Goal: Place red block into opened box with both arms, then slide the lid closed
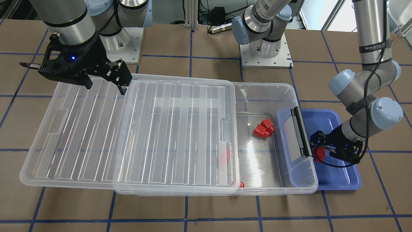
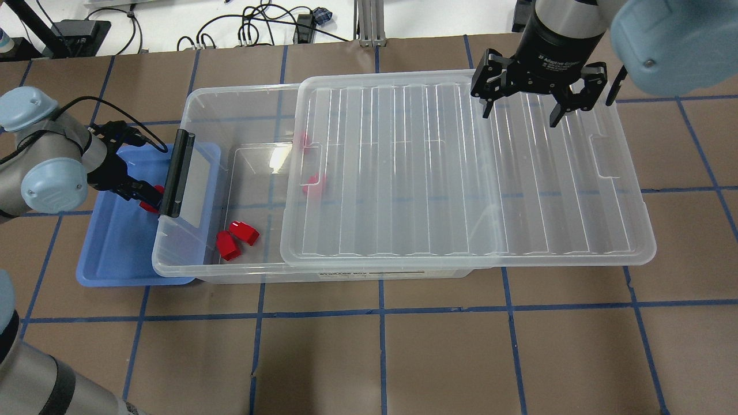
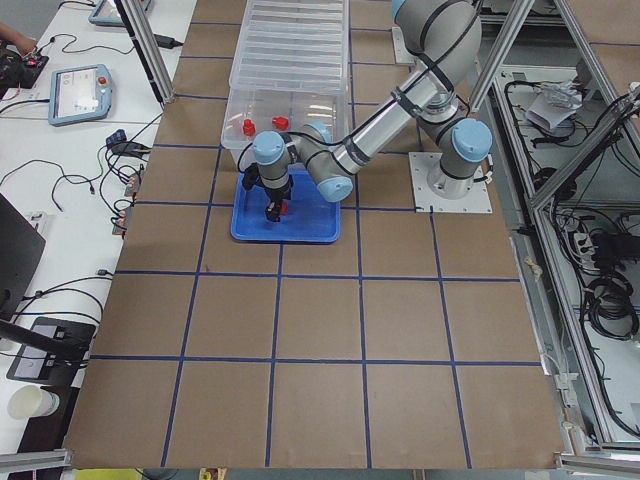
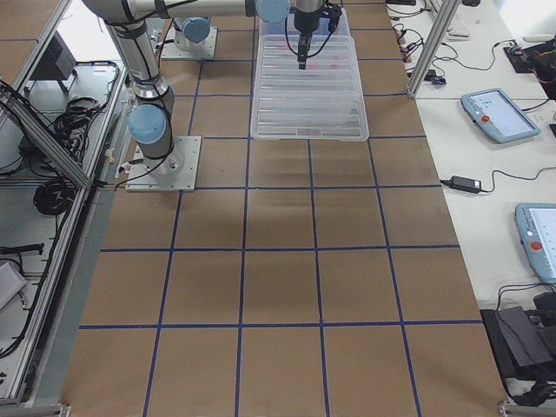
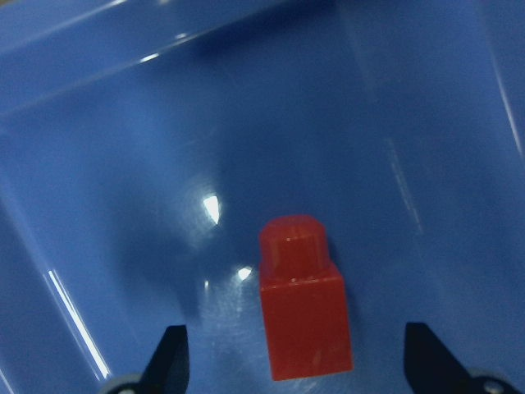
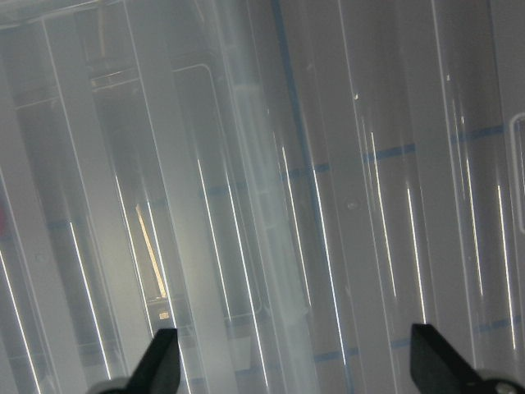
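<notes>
Looking along the tabletop [image 2: 403,346] from the robot's left end, we met the shallow blue tray [image 2: 115,259] first. The red block [image 5: 305,308] lay on the tray's floor, outside the box, its stub pointing away from the wrist camera. The left arm [image 2: 55,184] reached low into the tray. The left jaws stood released, one finger on each side of the block with a clear gap to it on both sides.

Just beyond came the box [image 2: 173,253]. Its short end carried the black bar [image 2: 176,173], and in the overhead view that end overlapped the tray's edge. This end of the box lay uncovered, and on the floor there we saw a pair of red blocks [image 2: 229,246] close together.

Farther on, the lid [image 2: 461,173] rested on the box's rim. It was slid toward the robot's right, so that it covered most of the box and overhung the far short end. Through the ridged plastic two blurred red shapes [image 2: 314,183] showed inside the box.

Farthest of all, the right arm [image 2: 562,29] came down over the lid. The right jaws hung raised above the ridges, released and spread wide. Their wrist camera looked straight down on the clear sheet, with the box's rim showing through it.
</notes>
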You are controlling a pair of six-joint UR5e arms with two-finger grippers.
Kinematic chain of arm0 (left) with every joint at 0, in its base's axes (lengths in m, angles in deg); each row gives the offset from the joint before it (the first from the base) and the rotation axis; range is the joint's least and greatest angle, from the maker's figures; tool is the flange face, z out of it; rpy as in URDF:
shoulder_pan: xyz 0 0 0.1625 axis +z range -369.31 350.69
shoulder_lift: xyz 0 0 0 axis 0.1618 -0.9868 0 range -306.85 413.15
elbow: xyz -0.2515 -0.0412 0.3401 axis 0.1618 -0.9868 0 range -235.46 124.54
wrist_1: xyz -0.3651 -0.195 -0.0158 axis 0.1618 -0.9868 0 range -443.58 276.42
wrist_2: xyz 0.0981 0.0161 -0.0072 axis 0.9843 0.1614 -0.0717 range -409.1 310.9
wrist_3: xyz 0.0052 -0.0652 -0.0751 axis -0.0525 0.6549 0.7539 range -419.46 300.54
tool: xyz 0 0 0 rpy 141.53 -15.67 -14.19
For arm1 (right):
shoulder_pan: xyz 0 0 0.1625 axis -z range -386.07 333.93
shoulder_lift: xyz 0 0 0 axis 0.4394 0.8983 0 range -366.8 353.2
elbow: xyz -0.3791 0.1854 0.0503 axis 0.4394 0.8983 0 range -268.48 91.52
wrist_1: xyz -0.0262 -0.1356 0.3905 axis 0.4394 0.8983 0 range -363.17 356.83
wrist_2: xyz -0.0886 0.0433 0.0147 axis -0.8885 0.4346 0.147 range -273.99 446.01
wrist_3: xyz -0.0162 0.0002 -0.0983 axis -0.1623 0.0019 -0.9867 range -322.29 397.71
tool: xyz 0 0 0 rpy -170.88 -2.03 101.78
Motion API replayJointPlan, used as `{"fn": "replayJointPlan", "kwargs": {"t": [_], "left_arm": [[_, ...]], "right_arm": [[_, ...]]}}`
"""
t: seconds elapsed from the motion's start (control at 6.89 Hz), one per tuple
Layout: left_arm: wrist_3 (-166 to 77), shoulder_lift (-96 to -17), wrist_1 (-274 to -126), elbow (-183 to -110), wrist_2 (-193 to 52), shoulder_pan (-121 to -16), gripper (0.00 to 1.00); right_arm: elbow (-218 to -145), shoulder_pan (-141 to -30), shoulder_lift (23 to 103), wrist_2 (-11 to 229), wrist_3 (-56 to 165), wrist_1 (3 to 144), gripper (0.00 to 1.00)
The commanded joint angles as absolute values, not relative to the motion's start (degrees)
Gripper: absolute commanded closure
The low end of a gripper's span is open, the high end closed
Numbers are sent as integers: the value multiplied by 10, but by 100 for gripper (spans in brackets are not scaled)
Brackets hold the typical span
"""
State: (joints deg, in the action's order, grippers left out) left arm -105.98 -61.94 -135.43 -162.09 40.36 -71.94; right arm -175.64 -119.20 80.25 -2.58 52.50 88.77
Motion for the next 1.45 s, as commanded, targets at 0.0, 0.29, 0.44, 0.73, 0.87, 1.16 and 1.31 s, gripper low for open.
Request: {"fn": "replayJointPlan", "kwargs": {"t": [0.0,0.29,0.44,0.73,0.87,1.16,1.31], "left_arm": [[-1043,-614,-1361,-1614,431,-725,95],[-1042,-590,-1403,-1600,423,-733,100],[-1042,-577,-1486,-1533,424,-731,100],[-1044,-558,-1658,-1388,424,-744,100],[-1039,-550,-1732,-1339,423,-769,100],[-947,-519,-1753,-1336,423,-875,100],[-906,-510,-1750,-1355,420,-923,100]], "right_arm": [[-1758,-1192,805,-26,525,888,0],[-1758,-1190,805,-26,524,887,0],[-1758,-1191,805,-28,524,884,0],[-1758,-1191,806,-26,525,885,0],[-1758,-1193,806,-26,525,887,0],[-1758,-1193,807,-26,526,888,0],[-1758,-1192,806,-26,524,887,0]]}}
